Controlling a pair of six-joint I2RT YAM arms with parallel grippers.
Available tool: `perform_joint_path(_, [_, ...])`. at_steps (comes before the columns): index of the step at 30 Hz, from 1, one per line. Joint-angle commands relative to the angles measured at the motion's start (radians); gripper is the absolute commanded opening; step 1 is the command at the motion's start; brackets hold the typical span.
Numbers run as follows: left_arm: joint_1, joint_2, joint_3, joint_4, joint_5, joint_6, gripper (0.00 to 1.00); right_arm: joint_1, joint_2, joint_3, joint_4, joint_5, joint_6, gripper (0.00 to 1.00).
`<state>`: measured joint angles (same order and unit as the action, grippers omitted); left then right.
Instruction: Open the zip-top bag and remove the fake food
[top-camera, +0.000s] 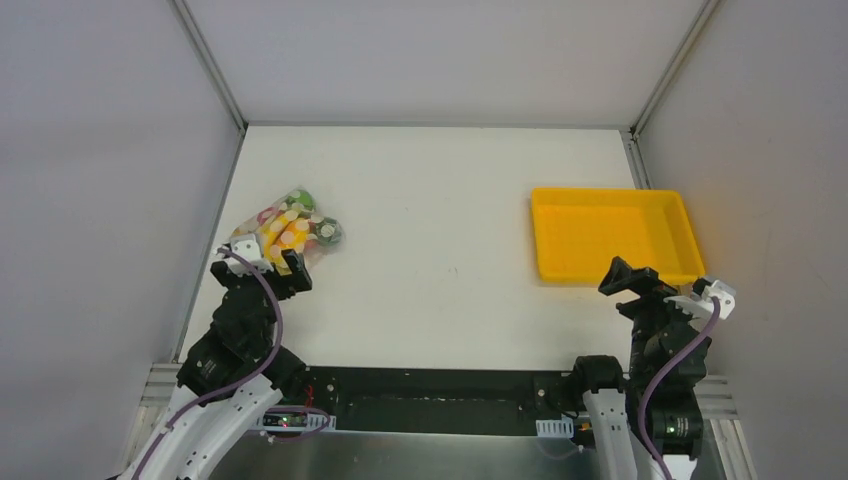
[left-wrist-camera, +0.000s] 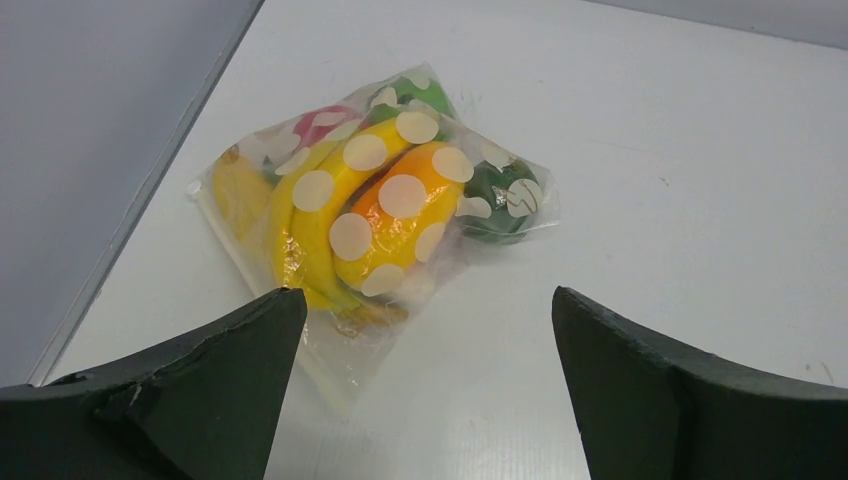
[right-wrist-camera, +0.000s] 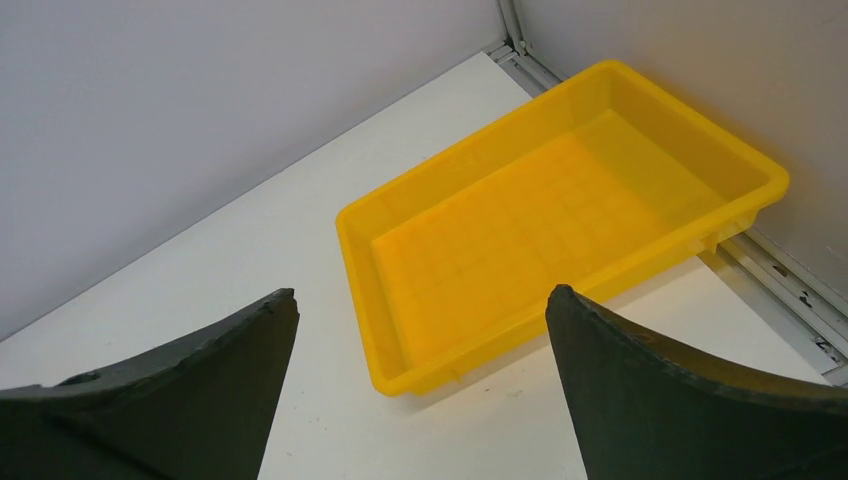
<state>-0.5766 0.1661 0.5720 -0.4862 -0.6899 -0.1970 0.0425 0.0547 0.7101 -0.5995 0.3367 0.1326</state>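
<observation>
Both spread empty: left hand (left-wrist-camera: 425, 292) by the zip-top bag (left-wrist-camera: 250, 165), fake food (left-wrist-camera: 395, 225) half hidden; right hand (right-wrist-camera: 420, 292) near tray (right-wrist-camera: 540, 215).

Even bright light casts soft shadows, glinting off the zip-top bag (left-wrist-camera: 372, 215)

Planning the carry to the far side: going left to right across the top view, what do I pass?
Bag → tray. The left gripper overlaps the bag's span and the right gripper overlaps the tray's, so both are left out of the order.
</observation>
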Motion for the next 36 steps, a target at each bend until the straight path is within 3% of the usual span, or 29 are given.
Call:
perform_joint_path(1, [-0.003,0.075,0.031,0.011,-0.009,-0.001,0.99,-0.001,-0.041,-0.016,0.009,0.030,-0.008,0.98])
perform_joint_path(7, [-0.003,0.216,0.097,-0.039,-0.056,-0.063,0.99,-0.001,-0.041,-0.036,0.026,-0.004,-0.016,0.98])
perform_joint_path(13, [0.014,0.472,0.236,-0.045,-0.094,-0.133,0.99,-0.002,-0.041,-0.039,0.026,-0.030,-0.021,0.98])
perform_joint_path(15, [0.066,0.582,0.302,-0.057,-0.061,-0.171,0.99,-0.001,-0.041,-0.038,0.026,-0.031,-0.021,0.98])
perform_joint_path(19, [0.283,0.827,0.423,-0.077,0.123,-0.310,0.99,-0.002,-0.041,-0.038,0.024,-0.032,-0.021,0.98])
perform_joint_path(25, [0.378,1.146,0.656,-0.106,0.027,-0.323,0.99,0.000,-0.041,-0.040,0.024,-0.047,-0.025,0.98])
perform_joint_path(29, [0.449,1.303,0.763,-0.165,0.074,-0.357,0.99,0.000,-0.041,-0.041,0.024,-0.048,-0.025,0.98])
perform_joint_path(32, [0.473,1.374,0.782,-0.227,0.170,-0.388,0.99,0.002,-0.041,-0.042,0.024,-0.048,-0.025,0.99])
perform_joint_path(36, [0.479,1.333,0.654,-0.169,0.342,-0.413,0.98,0.005,-0.072,-0.040,0.025,-0.050,-0.025,0.98])
